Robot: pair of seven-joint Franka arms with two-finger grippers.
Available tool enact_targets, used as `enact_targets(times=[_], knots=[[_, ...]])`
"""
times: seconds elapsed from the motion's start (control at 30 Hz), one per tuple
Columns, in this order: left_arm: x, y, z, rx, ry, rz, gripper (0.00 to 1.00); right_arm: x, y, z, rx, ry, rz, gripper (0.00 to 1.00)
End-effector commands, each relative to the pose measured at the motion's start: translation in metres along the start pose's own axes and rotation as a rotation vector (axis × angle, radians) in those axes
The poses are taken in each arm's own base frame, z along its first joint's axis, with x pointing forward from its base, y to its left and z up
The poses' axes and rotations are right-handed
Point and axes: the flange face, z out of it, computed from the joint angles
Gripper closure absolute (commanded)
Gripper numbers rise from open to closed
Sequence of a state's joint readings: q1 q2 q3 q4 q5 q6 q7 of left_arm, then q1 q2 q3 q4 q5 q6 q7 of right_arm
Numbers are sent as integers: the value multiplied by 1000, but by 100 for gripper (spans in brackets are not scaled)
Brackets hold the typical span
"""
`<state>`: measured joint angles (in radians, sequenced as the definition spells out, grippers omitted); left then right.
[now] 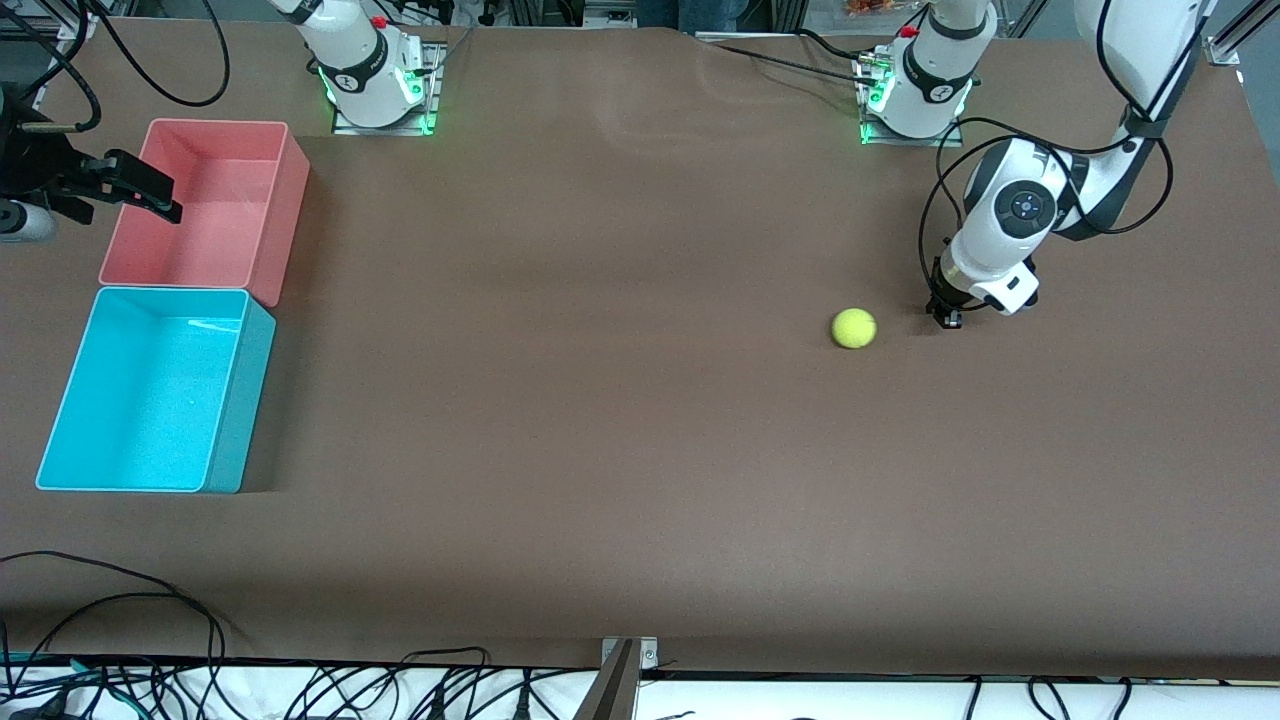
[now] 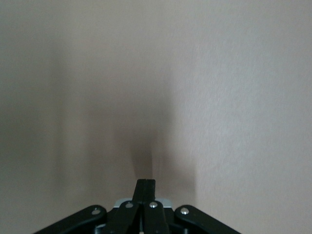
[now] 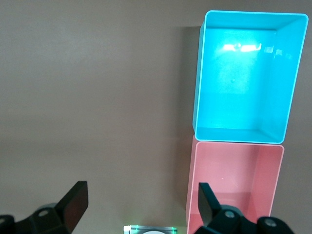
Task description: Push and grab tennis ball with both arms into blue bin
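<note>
The yellow-green tennis ball [image 1: 853, 328] lies on the brown table toward the left arm's end. My left gripper [image 1: 945, 317] stands low at the table right beside the ball, on the side away from the bins, apart from it by a small gap. Its fingers [image 2: 145, 187] are pressed together with nothing between them, and the left wrist view shows only bare table. The blue bin [image 1: 240, 400] [image 3: 246, 73] sits empty at the right arm's end. Up over the pink bin's outer rim hangs my right gripper [image 1: 145, 188] [image 3: 141, 201], open and holding nothing.
A pink bin [image 1: 275, 215] [image 3: 234, 180] of like size touches the blue bin, farther from the front camera. A wide stretch of brown table lies between ball and bins. Cables hang along the table's near edge.
</note>
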<state>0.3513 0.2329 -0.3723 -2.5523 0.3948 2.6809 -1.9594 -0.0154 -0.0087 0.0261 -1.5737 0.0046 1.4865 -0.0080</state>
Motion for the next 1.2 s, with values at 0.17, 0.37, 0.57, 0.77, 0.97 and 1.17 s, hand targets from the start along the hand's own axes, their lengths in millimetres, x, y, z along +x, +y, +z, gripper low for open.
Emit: enact_targets(times=[0.17,0.37,0.57,0.77,0.97,1.17], knots=[[60,30,-27,-35,51,145,100,0,0,-7,9,13,-1,0],[75,67,-65,-9,97,247,100,-1,0,-7,11,5,2,0],[90,106,-118,28,84,380,100,-1,0,-7,11,4,-2,0],[101,133,-180,53,22,597,100,-1,-1,-6,11,0,-5,0],[91,148,-239,68,21,819,100,-1,-3,-5,7,-1,-8,0],[76,154,-287,69,16,1006,100,0,-2,-4,4,-3,-8,0]])
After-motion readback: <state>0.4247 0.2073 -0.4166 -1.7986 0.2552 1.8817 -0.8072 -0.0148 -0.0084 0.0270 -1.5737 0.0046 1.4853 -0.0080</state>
